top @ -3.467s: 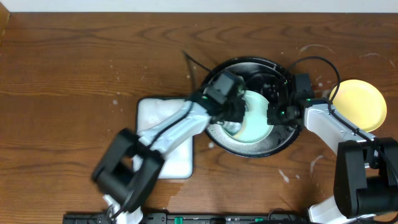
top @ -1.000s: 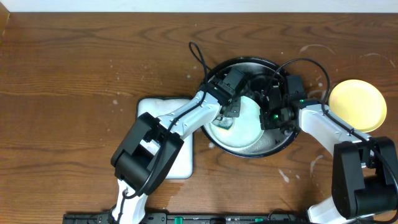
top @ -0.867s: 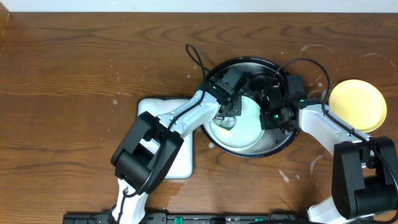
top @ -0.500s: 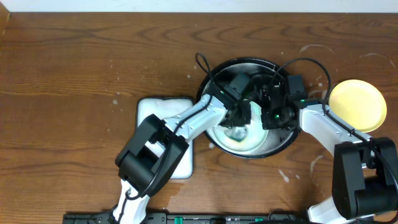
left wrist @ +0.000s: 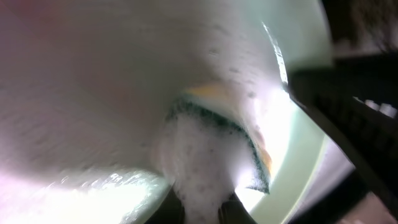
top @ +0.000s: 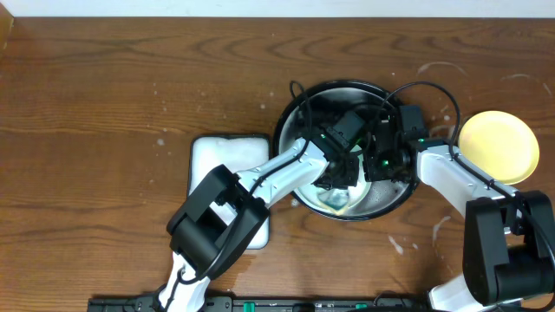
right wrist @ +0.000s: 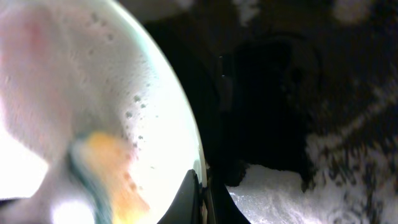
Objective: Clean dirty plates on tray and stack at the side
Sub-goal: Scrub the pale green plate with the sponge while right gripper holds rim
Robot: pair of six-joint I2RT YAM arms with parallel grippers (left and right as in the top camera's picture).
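Sponge (left wrist: 211, 146) clamped in left end effector (top: 340, 175) presses mint plate (right wrist: 74, 81); right end effector (right wrist: 200, 194) pinches its rim.

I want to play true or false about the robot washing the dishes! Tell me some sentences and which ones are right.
1. The yellow plate sits on the black tray. False: it lies on the table, to the right of that tray.
2. The left gripper presses a soapy sponge on a pale plate. True.
3. The right gripper pinches that plate's rim. True.
4. The white tray is round. False: it is rectangular.
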